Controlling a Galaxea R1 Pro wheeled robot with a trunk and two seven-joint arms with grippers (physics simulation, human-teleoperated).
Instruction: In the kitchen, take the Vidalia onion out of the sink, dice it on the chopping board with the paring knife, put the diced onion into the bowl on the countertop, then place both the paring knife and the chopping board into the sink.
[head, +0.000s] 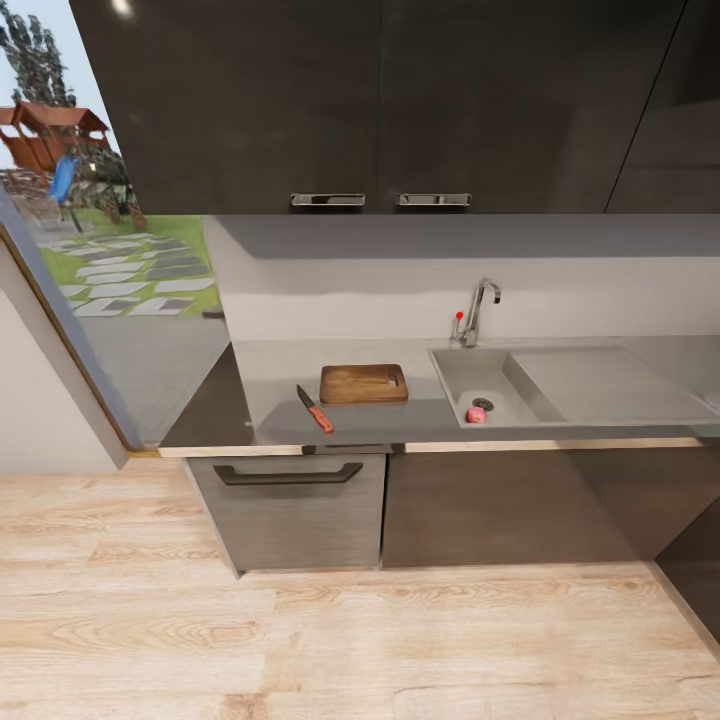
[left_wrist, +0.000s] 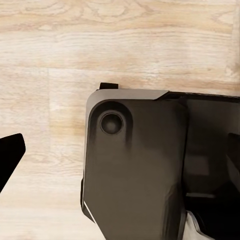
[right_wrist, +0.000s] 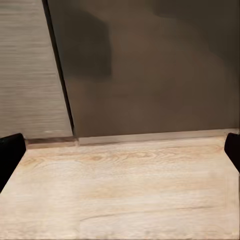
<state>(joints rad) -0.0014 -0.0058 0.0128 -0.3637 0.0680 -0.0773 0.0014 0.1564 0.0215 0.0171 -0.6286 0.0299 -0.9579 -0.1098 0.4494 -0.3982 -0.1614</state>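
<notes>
On countertop (head: 270, 385), chopping board (head: 363, 384), paring knife (head: 315, 409), onion (head: 476, 414) in sink (head: 600, 385)

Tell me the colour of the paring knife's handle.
Red-orange, on the paring knife lying on the countertop; the head view shows it best.

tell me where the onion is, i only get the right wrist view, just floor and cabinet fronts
Observer: In the head view the onion sits in the sink basin, beside the round drain.
Operator: ok and the board and knife
Observer: The chopping board lies flat on the countertop, on the robot's left of the sink. The paring knife lies on the countertop off the board's front left corner, apart from it.
Operator: is my left arm near the counter
Observer: Seemingly not: the left wrist view looks down at the wood floor and a dark part of the robot's own body.
</notes>
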